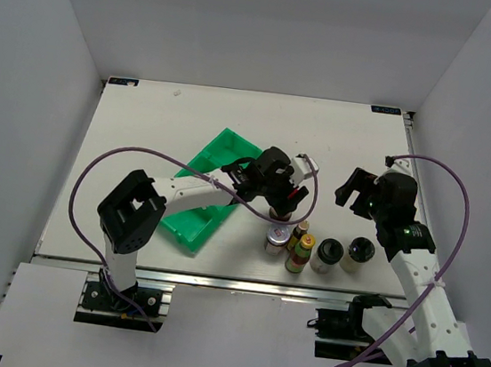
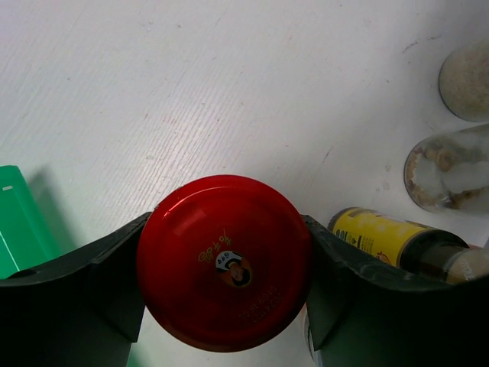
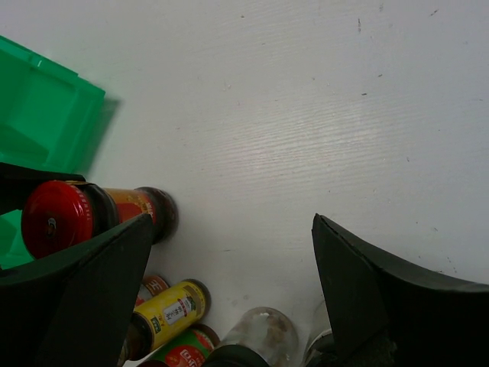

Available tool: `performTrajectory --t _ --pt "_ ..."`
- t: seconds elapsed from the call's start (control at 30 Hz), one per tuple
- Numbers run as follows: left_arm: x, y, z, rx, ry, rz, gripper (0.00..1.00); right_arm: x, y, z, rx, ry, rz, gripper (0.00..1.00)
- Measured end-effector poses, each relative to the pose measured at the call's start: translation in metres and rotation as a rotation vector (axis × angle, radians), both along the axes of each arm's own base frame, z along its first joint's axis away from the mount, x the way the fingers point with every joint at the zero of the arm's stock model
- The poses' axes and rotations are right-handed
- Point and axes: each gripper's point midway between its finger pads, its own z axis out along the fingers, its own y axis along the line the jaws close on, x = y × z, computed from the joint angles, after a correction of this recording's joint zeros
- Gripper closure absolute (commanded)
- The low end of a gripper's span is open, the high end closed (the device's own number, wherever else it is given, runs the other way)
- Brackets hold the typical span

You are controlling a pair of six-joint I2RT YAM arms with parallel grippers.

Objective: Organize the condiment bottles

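The left gripper (image 2: pixel 225 229) is clamping the red-capped jar (image 2: pixel 224 260), with a dark finger pressing against each side of the lid. The red lid is showing gold characters and a small round portrait at its centre, but the writing is too small to read. From the right wrist view, the jar's dark body is wearing an orange-red label whose print cannot be read either. This jar is sitting near the middle of the tabletop (image 1: pixel 145 126), just behind the other bottles.

The other five are standing together close to the near edge, a little right of centre. The silver-lidded jar (image 1: pixel 276 239) is standing at the left end. Beside it the two slim bottles (image 1: pixel 298 233) (image 1: pixel 299 255) are showing one yellow label and one green and red label, with fine print that stays illegible. The two black-lidded jars (image 1: pixel 327 254) (image 1: pixel 359 250) are standing to their right, and their clear glass is showing pale contents.

The right gripper (image 1: pixel 349 192) is hanging over the tabletop behind the black-lidded jars, its jaws spread wide and gripping nothing.

The green bin (image 1: pixel 203 196) is lying at a slant left of centre, reaching toward the near edge.
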Motion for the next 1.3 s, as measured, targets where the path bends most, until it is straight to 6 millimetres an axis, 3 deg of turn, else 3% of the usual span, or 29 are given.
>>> performTrajectory --t 0.2,0.4,0.57,0.77,0.87,1.07,1.3 --pt "0.016 0.013 0.005 0.054 -0.041 0.097 0.56 0.0 0.0 0.002 0.0 -0.01 0.001 0.11" --pt "0.059 0.037 0.034 0.042 -0.074 0.245 0.58 0.0 0.001 0.004 0.007 -0.019 0.008 0.11" --pt "0.114 0.086 0.053 -0.019 -0.083 0.423 0.57 0.0 0.003 -0.001 0.011 -0.009 0.017 0.11" --pt "0.158 0.148 0.057 -0.03 -0.091 0.591 0.57 0.002 0.004 -0.006 0.009 0.005 0.018 0.11" --pt "0.169 0.164 0.06 -0.043 -0.095 0.63 0.56 0.002 0.004 -0.006 0.01 0.004 0.019 0.11" --pt "0.175 0.171 0.059 -0.056 -0.094 0.654 0.52 0.003 0.006 -0.006 0.007 0.0 0.036 0.11" --pt "0.181 0.178 0.034 -0.028 -0.069 0.703 0.5 0.001 0.011 -0.006 -0.002 -0.005 0.09 0.11"
